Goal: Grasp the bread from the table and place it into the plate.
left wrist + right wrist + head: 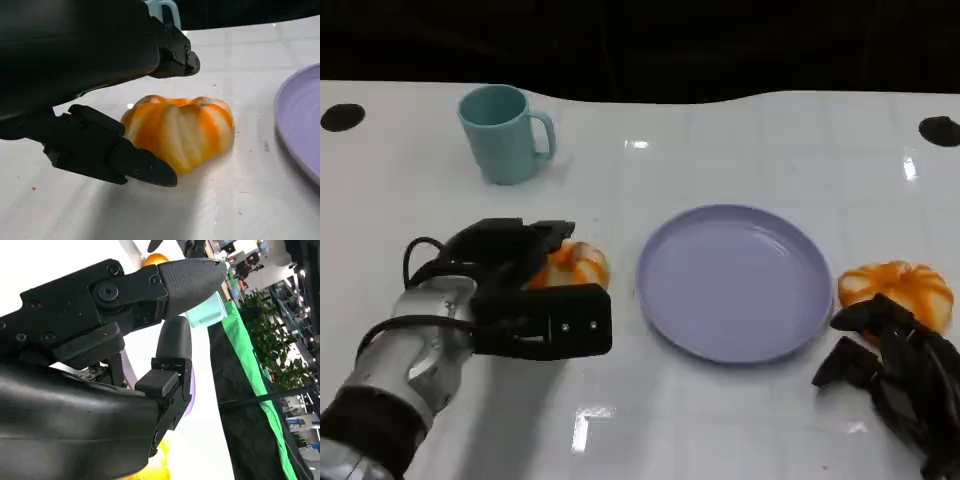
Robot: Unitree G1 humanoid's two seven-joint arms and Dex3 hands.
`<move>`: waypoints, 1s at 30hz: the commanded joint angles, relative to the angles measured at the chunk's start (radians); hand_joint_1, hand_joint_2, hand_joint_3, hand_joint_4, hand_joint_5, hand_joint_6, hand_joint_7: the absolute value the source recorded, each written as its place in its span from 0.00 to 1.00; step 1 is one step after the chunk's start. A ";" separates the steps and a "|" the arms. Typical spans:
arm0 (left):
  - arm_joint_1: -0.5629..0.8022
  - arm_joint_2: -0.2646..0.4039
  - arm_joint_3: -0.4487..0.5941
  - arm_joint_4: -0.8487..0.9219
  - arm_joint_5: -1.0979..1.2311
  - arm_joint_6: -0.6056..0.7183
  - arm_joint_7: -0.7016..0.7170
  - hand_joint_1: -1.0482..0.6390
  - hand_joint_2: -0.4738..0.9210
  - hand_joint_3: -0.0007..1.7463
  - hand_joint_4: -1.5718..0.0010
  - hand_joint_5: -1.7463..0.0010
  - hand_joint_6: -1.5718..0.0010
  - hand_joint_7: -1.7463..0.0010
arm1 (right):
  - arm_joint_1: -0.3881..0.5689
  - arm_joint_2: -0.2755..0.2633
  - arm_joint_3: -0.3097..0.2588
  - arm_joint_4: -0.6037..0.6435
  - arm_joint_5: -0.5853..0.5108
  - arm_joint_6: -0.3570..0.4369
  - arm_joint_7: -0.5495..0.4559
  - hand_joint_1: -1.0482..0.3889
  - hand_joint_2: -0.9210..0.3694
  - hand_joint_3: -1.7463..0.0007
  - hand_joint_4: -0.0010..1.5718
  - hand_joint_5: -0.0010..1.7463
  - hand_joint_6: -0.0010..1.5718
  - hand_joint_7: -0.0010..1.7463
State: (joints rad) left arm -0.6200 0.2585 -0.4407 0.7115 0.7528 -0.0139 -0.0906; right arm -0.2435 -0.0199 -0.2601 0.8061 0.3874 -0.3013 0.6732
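Our left hand [107, 107] brackets the pumpkin-shaped bread [182, 131], fingers either side, not yet clenched; it looks light and squashy, so we'd squeeze its flanks gently.

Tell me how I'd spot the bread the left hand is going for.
Start at the lilac plate in the middle of the white table. To its left, below the teal mug, lies an orange-and-white ridged bread between the left hand's fingers. Its twin lies right of the plate, by the right hand.

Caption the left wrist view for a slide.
Left hand closing around a bread on the table, plate beside it.
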 commanded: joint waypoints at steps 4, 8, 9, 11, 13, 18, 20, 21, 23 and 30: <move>-0.085 -0.017 -0.023 0.166 -0.013 -0.047 0.088 0.38 0.94 0.00 0.95 0.96 0.87 1.00 | 0.022 -0.011 -0.009 -0.020 0.011 0.051 -0.002 0.36 0.00 0.89 0.42 0.89 0.41 0.68; -0.156 -0.042 -0.038 0.311 -0.025 -0.095 0.103 0.37 0.95 0.01 0.92 0.95 0.85 0.99 | 0.021 -0.013 -0.005 -0.014 -0.006 0.028 -0.015 0.35 0.00 0.89 0.43 0.89 0.42 0.67; -0.172 -0.049 -0.039 0.344 -0.030 -0.106 0.101 0.39 0.96 0.01 0.91 0.95 0.84 0.99 | 0.021 -0.013 -0.005 -0.012 -0.006 0.026 -0.014 0.34 0.00 0.89 0.44 0.89 0.43 0.67; -0.189 -0.055 -0.040 0.382 -0.038 -0.119 0.103 0.40 0.96 0.01 0.91 0.95 0.84 0.99 | 0.021 -0.013 -0.005 -0.011 -0.004 0.027 -0.011 0.34 0.00 0.89 0.44 0.89 0.43 0.67; -0.204 -0.063 -0.028 0.417 -0.065 -0.144 0.082 0.43 0.98 0.01 0.85 0.93 0.79 0.98 | 0.027 -0.013 -0.005 -0.021 0.001 0.040 -0.011 0.35 0.00 0.89 0.44 0.88 0.43 0.66; -0.219 -0.067 -0.028 0.455 -0.098 -0.171 0.080 0.46 1.00 0.02 0.78 0.92 0.73 0.98 | 0.031 -0.013 -0.004 -0.029 -0.001 0.045 -0.014 0.35 0.00 0.89 0.43 0.88 0.42 0.66; -0.196 -0.069 -0.005 0.461 -0.119 -0.239 0.205 0.48 0.99 0.15 0.59 0.46 0.60 0.53 | 0.031 -0.010 -0.005 -0.035 0.006 0.060 -0.011 0.35 0.00 0.90 0.43 0.89 0.42 0.66; -0.190 -0.070 0.001 0.466 -0.124 -0.261 0.244 0.50 0.98 0.20 0.50 0.19 0.58 0.22 | 0.031 -0.009 -0.006 -0.037 0.009 0.065 -0.010 0.35 0.00 0.90 0.43 0.89 0.42 0.66; -0.184 -0.073 0.004 0.474 -0.127 -0.284 0.302 0.50 0.97 0.22 0.46 0.05 0.57 0.06 | 0.031 -0.010 -0.005 -0.039 0.005 0.066 -0.014 0.35 0.00 0.90 0.42 0.89 0.41 0.66; -0.171 -0.081 0.047 0.479 -0.171 -0.331 0.422 0.53 0.75 0.63 0.47 0.00 0.60 0.00 | 0.019 -0.016 -0.003 -0.008 -0.009 0.028 -0.007 0.35 0.00 0.88 0.42 0.89 0.41 0.68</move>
State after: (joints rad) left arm -0.8022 0.1747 -0.4225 1.1824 0.6124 -0.3342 0.2929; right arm -0.2309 -0.0217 -0.2592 0.7709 0.3849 -0.2658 0.6679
